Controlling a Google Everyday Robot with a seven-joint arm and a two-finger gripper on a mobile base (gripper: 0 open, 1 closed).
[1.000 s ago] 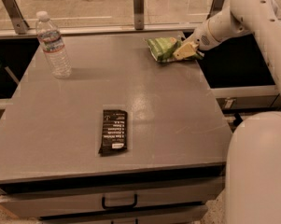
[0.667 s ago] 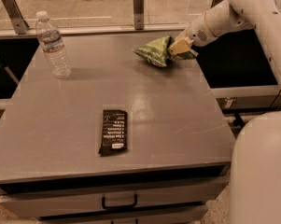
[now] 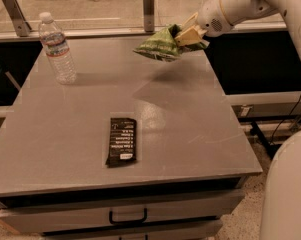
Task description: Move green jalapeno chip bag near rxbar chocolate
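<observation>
1. Nearest me, the rxbar chocolate [image 3: 122, 140] lies flat on the grey table [image 3: 200, 129], toward its front edge.
2. At the far left stands a clear water bottle [image 3: 57, 49], upright.
3. At the far right, my gripper [image 3: 182, 36] pinches the green jalapeno chip bag [image 3: 157, 46] by one end, holding it above the tabletop, well apart from the bar.

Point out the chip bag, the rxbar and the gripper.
chip bag [image 3: 157, 46], camera view, middle of its green face.
rxbar [image 3: 122, 140], camera view, centre of its wrapper.
gripper [image 3: 183, 34], camera view, between its fingertips, shut on the bag's right end above the table's far side.
</observation>
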